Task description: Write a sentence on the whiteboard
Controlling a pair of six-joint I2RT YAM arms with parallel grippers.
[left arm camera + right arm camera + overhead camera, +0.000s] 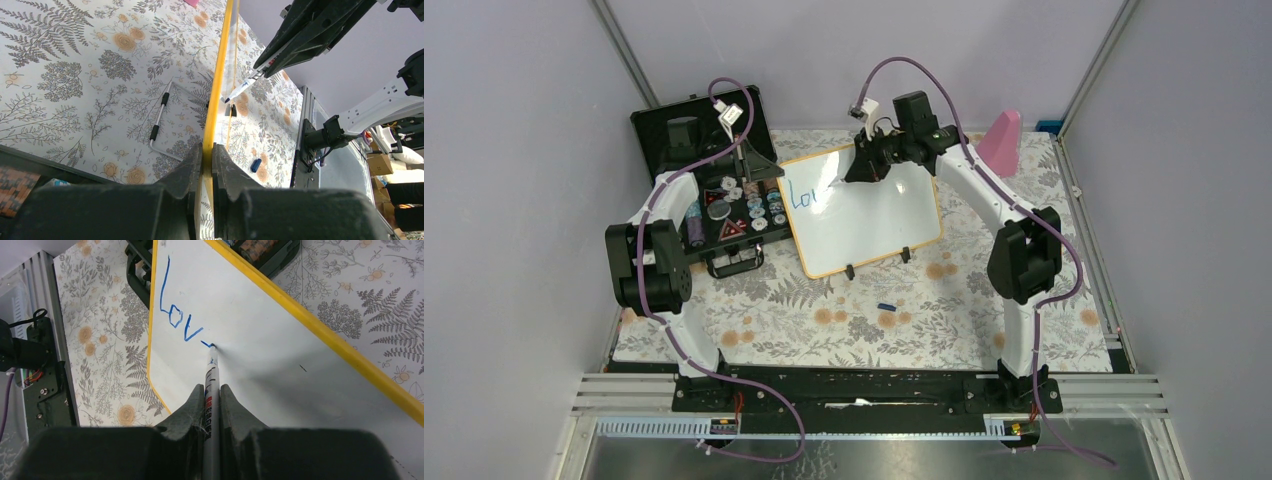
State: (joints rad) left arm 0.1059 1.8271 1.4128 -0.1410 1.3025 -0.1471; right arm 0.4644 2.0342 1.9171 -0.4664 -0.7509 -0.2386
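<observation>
Nearest the right wrist lens, the right gripper had its jaws closed tight on a marker, whose barrel ran straight out ahead between them. The marker's tip touched the whiteboard at the end of a short blue dash just after "Lov". The sentence therefore stood at three letters and the start of a fourth, and I judged most of the writing not yet done.

The board lay directly ahead of the tip, seemingly propped at a tilt on its feet, with its long axis running across the table. The bare white to be filled stretched from the last stroke toward the right arm's side, so that arm was the nearer to the work.

The left gripper was shut on the board's yellow rim at its left edge. The black case sat just beside the board there. A small blue cap lay on the floral cloth in front of the board, apart from it.

From above, glare hid the writing past the first stroke of the "v". The left wrist camera saw the board only edge-on, its face hidden.
</observation>
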